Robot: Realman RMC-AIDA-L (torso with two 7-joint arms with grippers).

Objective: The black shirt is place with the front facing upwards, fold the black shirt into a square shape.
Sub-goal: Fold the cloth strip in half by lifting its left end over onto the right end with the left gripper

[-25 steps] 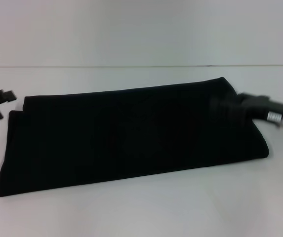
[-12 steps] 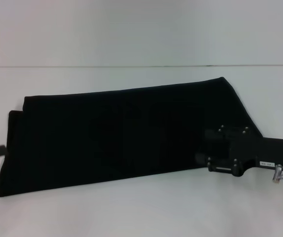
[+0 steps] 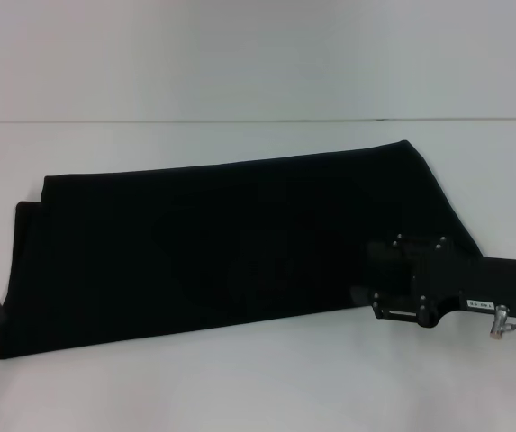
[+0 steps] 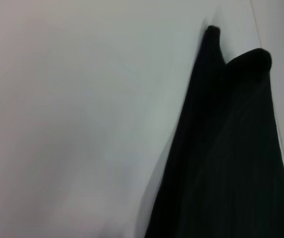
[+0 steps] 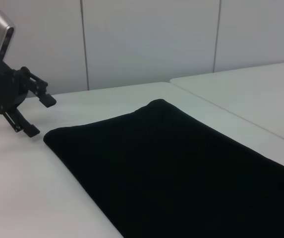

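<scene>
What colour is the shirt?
Plain black shirt; the head view shows it best.

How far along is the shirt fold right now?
Done: the black shirt already lies folded into a long flat band on the table, print hidden. In hand: the right gripper sits at the band's right near corner; the left gripper, open, hovers off its left end. Left: folding the band end over end into a square.

The scene is being lit evenly and brightly from above; detail in the black shirt (image 3: pixel 230 243) is being swallowed by darkness; beneath the right gripper (image 3: pixel 366 279) a faint shadow is being cast; the head view is being softened by slight blur.
</scene>
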